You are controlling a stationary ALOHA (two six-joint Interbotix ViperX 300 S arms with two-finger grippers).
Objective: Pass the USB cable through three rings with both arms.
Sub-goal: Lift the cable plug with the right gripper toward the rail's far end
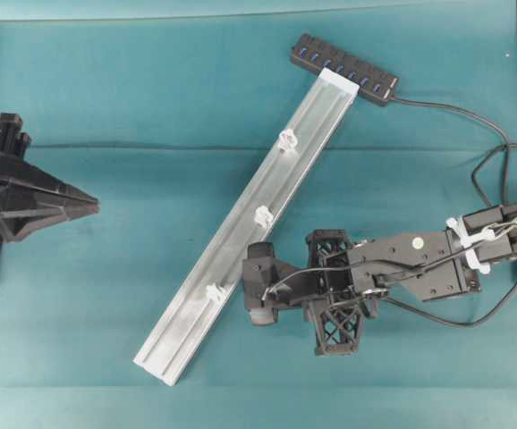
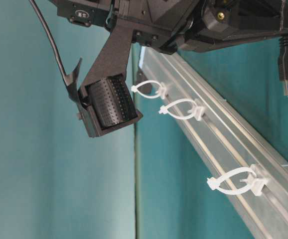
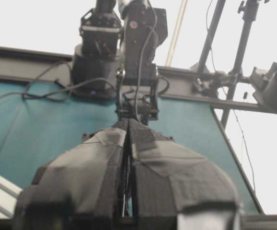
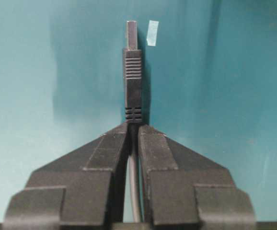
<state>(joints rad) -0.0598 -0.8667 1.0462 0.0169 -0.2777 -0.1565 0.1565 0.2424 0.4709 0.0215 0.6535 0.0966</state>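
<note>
Teal tabletop [image 1: 151, 89] carrying a diagonal aluminium rail [image 1: 241, 223] with three rings [image 1: 264, 215] and a black hub [image 1: 343, 68] at its far end. Right gripper [image 4: 133, 132]: fingers pinched on the USB cable [image 4: 132, 72] behind its plug, beside the rail. Left gripper [image 1: 87, 204]: fingers closed, empty, well apart. The cable's length is largely in view below the right arm.

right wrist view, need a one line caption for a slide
Right pincer shut on the USB cable just behind its plug, which points straight ahead over the teal table.
</note>
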